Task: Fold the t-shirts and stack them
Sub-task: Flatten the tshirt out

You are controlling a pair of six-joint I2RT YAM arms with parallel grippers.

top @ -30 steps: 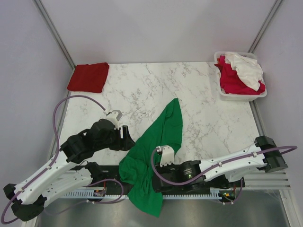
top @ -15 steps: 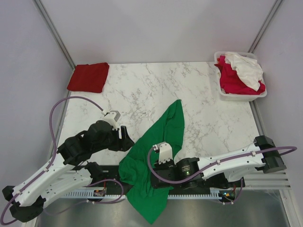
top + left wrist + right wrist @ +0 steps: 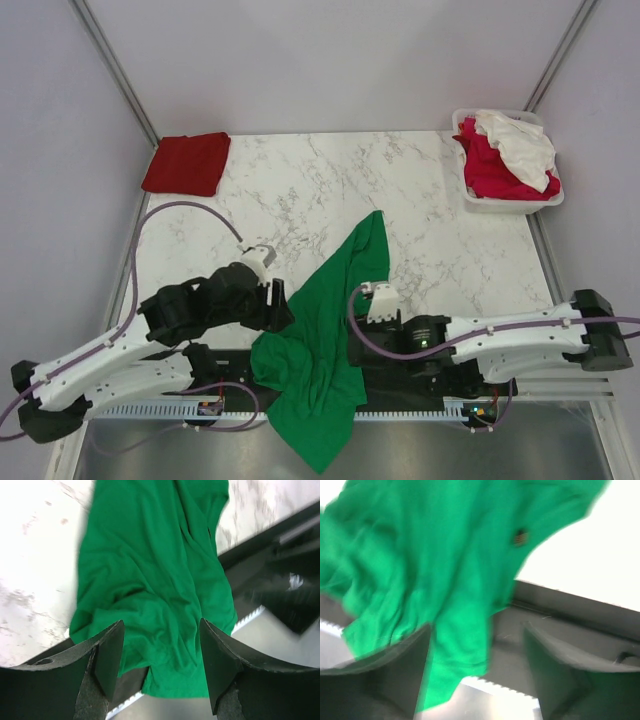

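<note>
A green shirt (image 3: 150, 575) fills the middle of the view, bunched into long folds. Its upper part lies on the white marbled table (image 3: 35, 555); its lower part hangs over the table's edge and ends in a loose hem above a grey metal surface (image 3: 280, 665). A black rail (image 3: 265, 535) runs along that edge at the right, with a dark, blurred shape (image 3: 287, 605) just below it. At the bottom, the left gripper (image 3: 161, 625) hangs above the shirt, its two dark fingers (image 3: 107, 660) spread apart with nothing clamped between them.
</note>
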